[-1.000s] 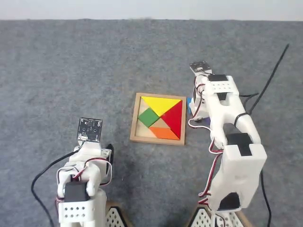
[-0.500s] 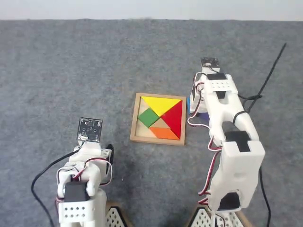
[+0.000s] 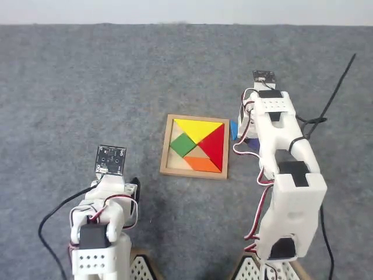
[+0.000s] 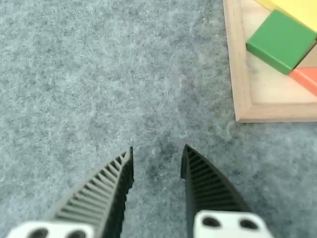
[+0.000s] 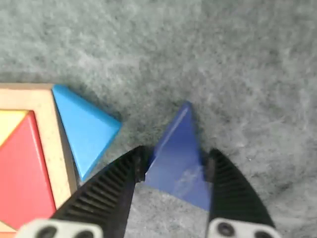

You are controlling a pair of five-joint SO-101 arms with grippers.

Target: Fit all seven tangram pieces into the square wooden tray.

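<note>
The square wooden tray (image 3: 165, 146) lies mid-table and holds a yellow triangle (image 3: 197, 128), a red triangle (image 3: 215, 146), a green square (image 3: 182, 144) and an orange piece (image 3: 204, 164). A light blue triangle (image 3: 233, 129) leans against the tray's right rim (image 5: 62, 148). On the mat right beside it lies a dark blue triangle (image 5: 176, 163). My right gripper (image 5: 176, 153) is open and straddles this piece, its fingers close against both edges. My left gripper (image 4: 157, 153) is open over bare mat, near the tray's corner (image 4: 237, 74), with nothing between its fingers.
Grey felt mat covers the whole table. A black cable (image 3: 335, 93) runs off to the right behind the right arm. The left arm (image 3: 108, 201) stands at the front left, well short of the tray.
The right arm's wrist has turned and shifted slightly right over the dark blue triangle. The left arm and the tray pieces have not moved.
</note>
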